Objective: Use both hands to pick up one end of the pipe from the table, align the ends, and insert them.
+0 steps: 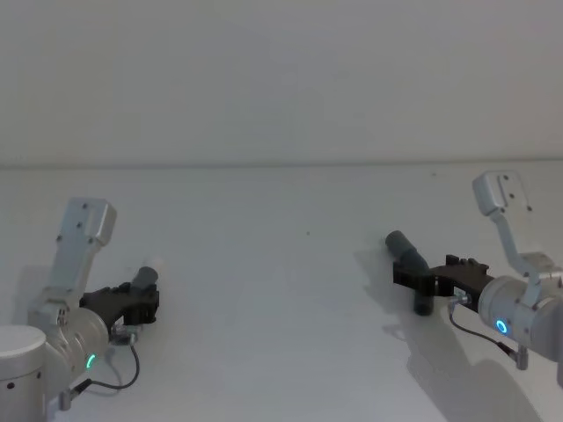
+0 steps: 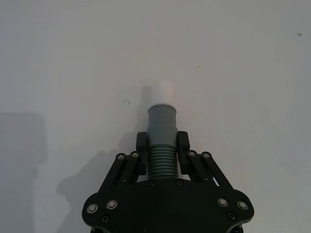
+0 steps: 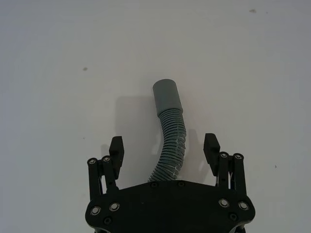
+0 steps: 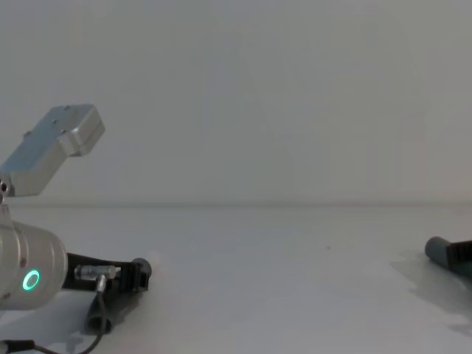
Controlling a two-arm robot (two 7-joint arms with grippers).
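Head view: left hand (image 1: 148,301) low, gripping pipe (image 1: 403,246); right hand (image 1: 415,280) spread astride another

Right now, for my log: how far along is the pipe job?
Done: left gripper is shut on one pipe's grey end. In hand: right gripper straddles the other pipe, jaws open. To do: grasp it, align both, insert; they lie far apart.

Left gripper (image 2: 162,145) clamped, right gripper (image 3: 164,145) spread.

left gripper (image 2: 162,145): no legible text;
right gripper (image 3: 164,145): no legible text;
pipe (image 3: 172,138): no legible text;
table (image 1: 281,281): no text
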